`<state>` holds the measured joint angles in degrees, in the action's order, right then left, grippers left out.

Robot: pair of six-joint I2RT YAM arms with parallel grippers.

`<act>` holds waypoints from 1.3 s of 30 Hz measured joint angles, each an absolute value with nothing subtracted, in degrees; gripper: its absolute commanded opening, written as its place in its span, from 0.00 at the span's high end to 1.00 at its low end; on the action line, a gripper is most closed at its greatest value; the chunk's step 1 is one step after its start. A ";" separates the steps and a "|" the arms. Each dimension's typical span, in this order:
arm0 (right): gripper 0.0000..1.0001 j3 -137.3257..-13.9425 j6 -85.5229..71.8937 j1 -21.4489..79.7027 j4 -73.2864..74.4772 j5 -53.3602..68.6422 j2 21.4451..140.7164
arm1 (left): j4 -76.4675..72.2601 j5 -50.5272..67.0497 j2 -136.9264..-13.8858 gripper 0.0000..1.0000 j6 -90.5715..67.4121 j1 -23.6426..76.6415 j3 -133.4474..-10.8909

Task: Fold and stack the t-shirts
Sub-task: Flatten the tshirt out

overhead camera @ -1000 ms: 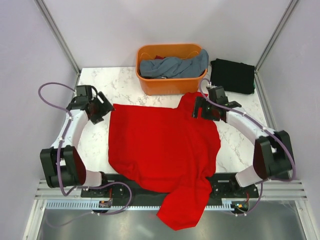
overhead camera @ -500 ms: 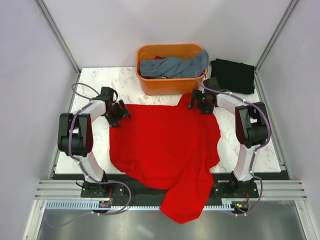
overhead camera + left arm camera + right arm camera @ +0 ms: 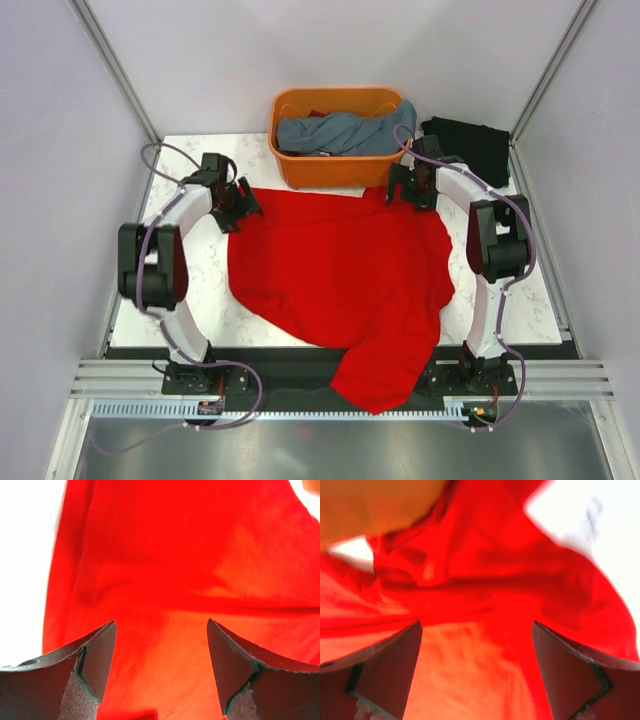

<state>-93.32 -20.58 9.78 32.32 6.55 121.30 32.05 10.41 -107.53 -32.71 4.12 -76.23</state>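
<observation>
Surface: marble table (image 3: 196, 300), white enclosure walls, arm bases at near edge.
Red t-shirt (image 3: 340, 270): spread over table centre, a few wrinkles; far edge up against orange basket (image 3: 330, 172); near part draped over the near edge.
Change vs 1 s ago: shirt shifted toward far side; less cloth hanging off the near edge; far-L corner moved farther back and slightly right; both arms reaching further toward the far edge.
L gripper (image 3: 238, 207) (image 3: 161, 622): at far-L corner of shirt; fingers wide apart in wrist view, red cloth lying beyond them, nothing pinched.
R gripper (image 3: 408, 190) (image 3: 477, 623): at far-R corner, just beside basket; fingers likewise wide apart, no cloth clamped; wrist view blurred, so prob. in motion.
Blue-grey shirt (image 3: 345, 132): bundled in basket, waiting.
Black garment (image 3: 465, 150): folded, far-R corner of table; prob. the stack so far.
Meaning for task: judged as end of spread/flatten step; more of the shirt supported by the table, so easier to fold; no fold made yet.
Next (est.): re-grip sleeve or side edges, fold inward.
Risk: overhang pulling the shirt back off the table.
</observation>
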 measured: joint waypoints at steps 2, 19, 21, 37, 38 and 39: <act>0.02 -91.57 -20.21 10.33 34.50 5.91 118.30 | 33.71 7.38 -100.99 0.20 -32.25 4.91 -73.38; 0.02 -56.60 -28.58 20.34 38.50 3.99 67.29 | 45.80 -5.98 -61.39 0.44 -44.36 37.60 -42.33; 0.02 -52.69 -30.22 22.04 38.94 4.29 63.53 | 46.06 -7.09 -62.98 0.44 -46.35 41.56 -42.33; 0.02 -48.97 -31.75 22.65 41.39 4.54 57.04 | 51.24 -19.51 -81.01 0.47 -54.30 50.76 -48.34; 0.02 -48.75 -31.73 22.65 41.36 4.54 57.04 | 51.35 -19.90 -81.58 0.47 -54.37 50.76 -48.77; 0.02 -48.58 -31.75 22.65 41.34 4.60 57.04 | 51.57 -20.40 -82.21 0.48 -54.39 50.76 -49.19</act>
